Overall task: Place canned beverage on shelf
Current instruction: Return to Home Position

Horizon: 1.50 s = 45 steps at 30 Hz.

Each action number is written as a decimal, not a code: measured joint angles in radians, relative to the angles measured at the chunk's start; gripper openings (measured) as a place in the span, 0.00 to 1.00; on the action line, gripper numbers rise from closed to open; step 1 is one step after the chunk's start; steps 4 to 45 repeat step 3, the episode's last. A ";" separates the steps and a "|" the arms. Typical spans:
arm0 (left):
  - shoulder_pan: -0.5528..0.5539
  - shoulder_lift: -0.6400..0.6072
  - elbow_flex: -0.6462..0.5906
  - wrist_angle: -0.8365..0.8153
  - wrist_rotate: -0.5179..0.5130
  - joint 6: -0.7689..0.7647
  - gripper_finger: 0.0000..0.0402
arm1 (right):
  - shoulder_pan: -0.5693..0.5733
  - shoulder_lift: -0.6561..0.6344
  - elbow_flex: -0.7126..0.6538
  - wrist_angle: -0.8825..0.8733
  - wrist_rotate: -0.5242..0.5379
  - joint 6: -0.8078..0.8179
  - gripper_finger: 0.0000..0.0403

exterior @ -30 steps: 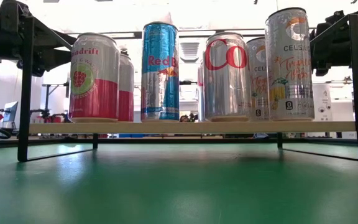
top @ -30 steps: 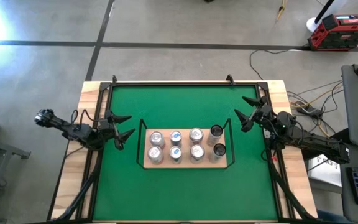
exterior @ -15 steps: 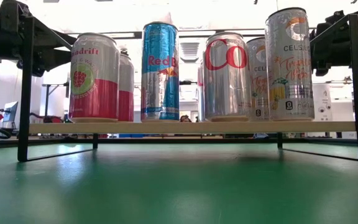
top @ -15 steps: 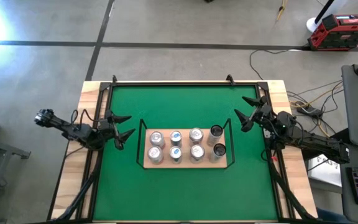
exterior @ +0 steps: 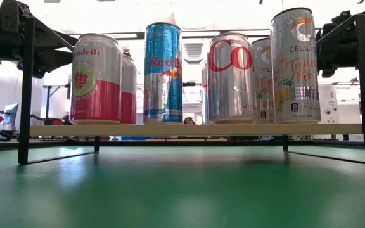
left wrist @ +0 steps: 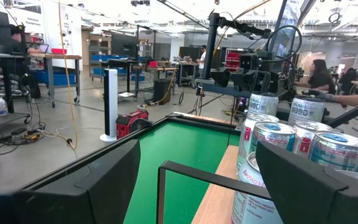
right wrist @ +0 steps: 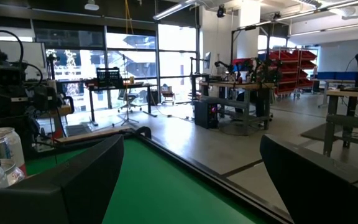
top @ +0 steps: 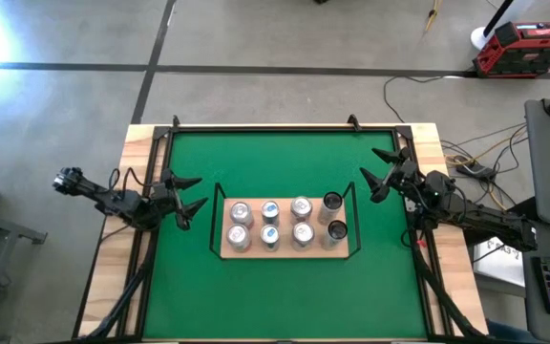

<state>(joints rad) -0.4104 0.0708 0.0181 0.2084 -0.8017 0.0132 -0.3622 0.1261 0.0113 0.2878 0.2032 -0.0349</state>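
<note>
Cans (top: 270, 211) on shelf (top: 285, 253) likely light, rigid, slick, best gripped mid-body; left gripper (top: 197, 194) and right gripper (top: 370, 172) both spread wide, empty.

Rear cans (exterior: 129, 85) mostly behind front cans (exterior: 96, 78).

**Fig. High & low views: materials.** Shelf (top: 285, 255): pale wood board, matt, smooth. Its wire rail (exterior: 23, 95): thin black metal, satin. Cans (top: 270, 211): glossy metal w/ bare silver tops. Red Bull can (exterior: 163, 73): shiny blue print. Tabletop (top: 256, 162): green felt, matt. Table border (top: 137, 143), 3 & 9 o'clock: bare light wood. Floor (top: 256, 38): smooth grey concrete.
</note>
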 joint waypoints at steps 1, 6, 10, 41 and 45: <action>0.000 0.000 0.000 0.000 0.000 0.000 0.76 | 0.000 0.000 0.000 0.000 0.000 0.000 0.91; 0.000 0.000 0.000 0.000 0.000 0.000 0.76 | 0.000 0.000 0.000 0.000 0.000 -0.002 0.91; 0.000 0.000 0.000 0.000 0.000 0.000 0.76 | 0.000 0.000 0.000 0.000 0.000 -0.002 0.91; 0.000 0.000 0.000 0.000 0.000 0.000 0.76 | 0.000 0.000 0.000 0.000 0.000 -0.002 0.91; 0.000 0.000 0.000 0.000 0.000 0.000 0.76 | 0.000 0.000 0.000 0.000 0.000 -0.002 0.91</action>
